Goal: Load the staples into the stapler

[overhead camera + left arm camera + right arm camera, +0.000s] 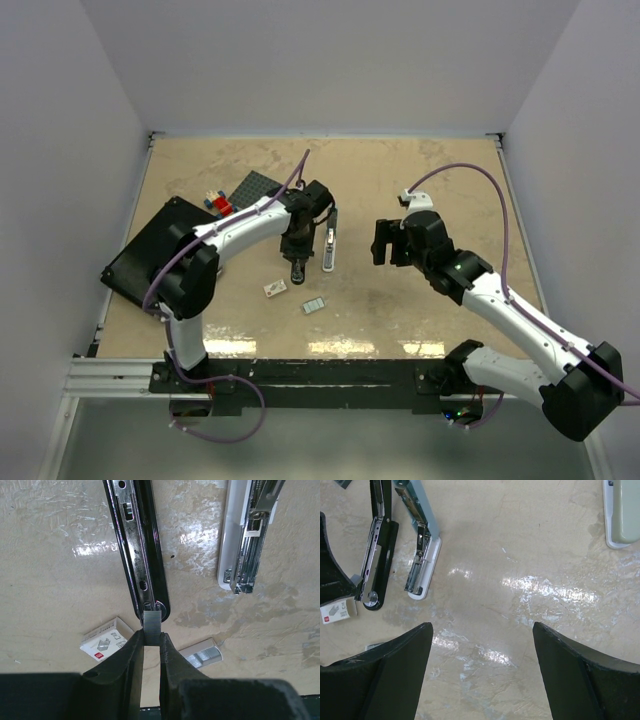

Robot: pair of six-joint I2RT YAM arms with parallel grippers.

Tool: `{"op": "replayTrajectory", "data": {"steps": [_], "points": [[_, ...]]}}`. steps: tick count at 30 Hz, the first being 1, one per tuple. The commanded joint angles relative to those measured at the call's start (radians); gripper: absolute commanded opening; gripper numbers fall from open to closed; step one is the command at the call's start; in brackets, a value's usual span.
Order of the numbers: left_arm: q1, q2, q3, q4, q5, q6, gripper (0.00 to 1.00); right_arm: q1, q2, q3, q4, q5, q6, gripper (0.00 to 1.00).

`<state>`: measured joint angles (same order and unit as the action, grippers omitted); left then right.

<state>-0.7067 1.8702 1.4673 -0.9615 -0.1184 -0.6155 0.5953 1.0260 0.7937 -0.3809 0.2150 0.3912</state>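
Two staplers lie opened on the table: a black one with a metal strip [134, 545] [376, 562] and a white one with a chrome rail [245, 535] [424, 562] [328, 248]. My left gripper [151, 636] [296, 266] is shut on the staples [152, 622], a small ribbed grey block held upright, its top edge at the rounded end of the black stapler. My right gripper [482, 630] [385, 242] stands open over bare table to the right of the opened staplers, holding nothing.
A little white staple box [104, 642] [276, 289] and its inner tray with more staples [202, 653] [314, 305] lie near the left gripper. A black board [150, 250], a grey baseplate [250, 188] and coloured bricks [218, 203] sit at back left. Walls enclose the table.
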Motion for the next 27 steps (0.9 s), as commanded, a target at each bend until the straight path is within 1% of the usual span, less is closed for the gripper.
{"op": "replayTrajectory", "data": {"steps": [1, 14, 27], "points": [[0.015, 0.017, 0.047, -0.040, -0.012, 0.026, 0.13, -0.005, -0.023, -0.005, 0.034, -0.011, -0.017, 0.86], [0.018, 0.070, 0.102, -0.069, -0.010, 0.039, 0.13, -0.003, -0.023, -0.011, 0.040, -0.014, -0.012, 0.86], [0.019, 0.101, 0.123, -0.079, -0.024, 0.033, 0.12, -0.006, -0.026, -0.013, 0.043, -0.016, -0.012, 0.86]]}}
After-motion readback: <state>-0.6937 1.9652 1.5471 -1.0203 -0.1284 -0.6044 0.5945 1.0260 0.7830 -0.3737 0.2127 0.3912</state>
